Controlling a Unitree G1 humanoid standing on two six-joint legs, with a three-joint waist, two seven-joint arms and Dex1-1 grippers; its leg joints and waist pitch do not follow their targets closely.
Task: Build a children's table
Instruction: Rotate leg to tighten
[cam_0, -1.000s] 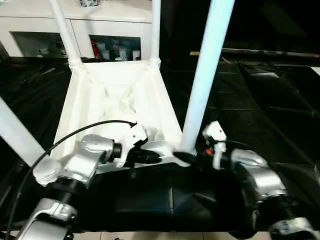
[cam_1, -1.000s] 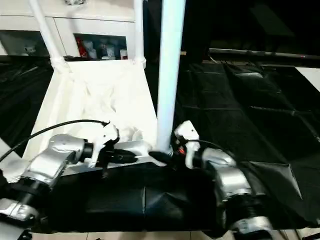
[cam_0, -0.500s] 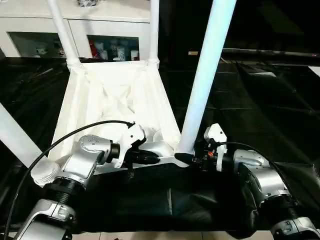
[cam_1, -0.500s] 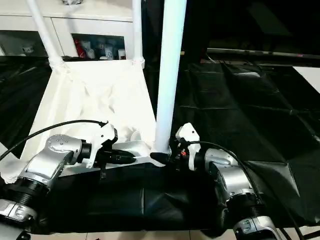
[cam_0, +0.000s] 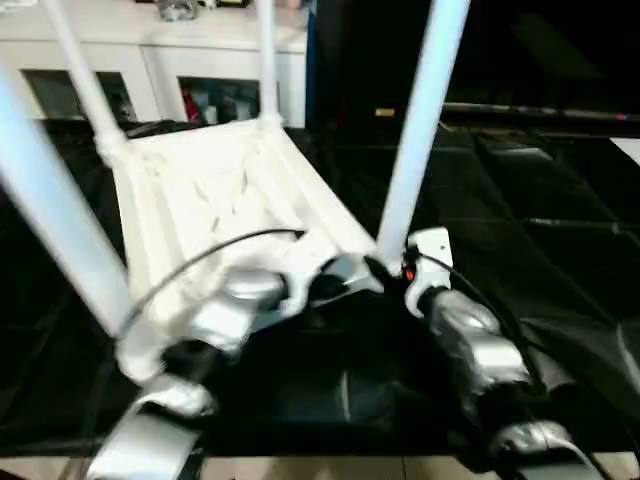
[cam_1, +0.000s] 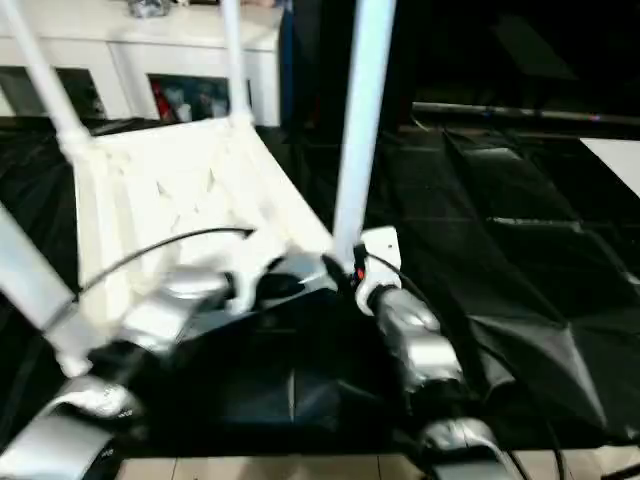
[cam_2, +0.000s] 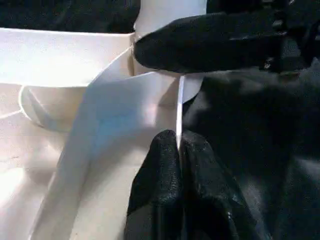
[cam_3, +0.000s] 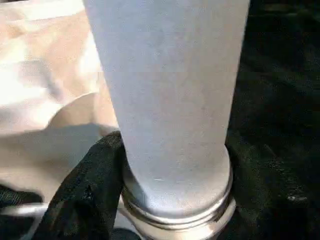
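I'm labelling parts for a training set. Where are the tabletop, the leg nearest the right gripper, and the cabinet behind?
tabletop (cam_0: 215, 190): left eye view, ribbed underside.
leg (cam_0: 415, 130): left eye view, mid-shaft of the upright tube.
cabinet (cam_1: 180, 60): right eye view, white front frame above the glass door.

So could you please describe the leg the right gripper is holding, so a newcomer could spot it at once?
On the black-draped table lies the upturned white tabletop, legs pointing up. The leg in question rises from its near right corner. Unlike the other legs, it has the right gripper around its base.
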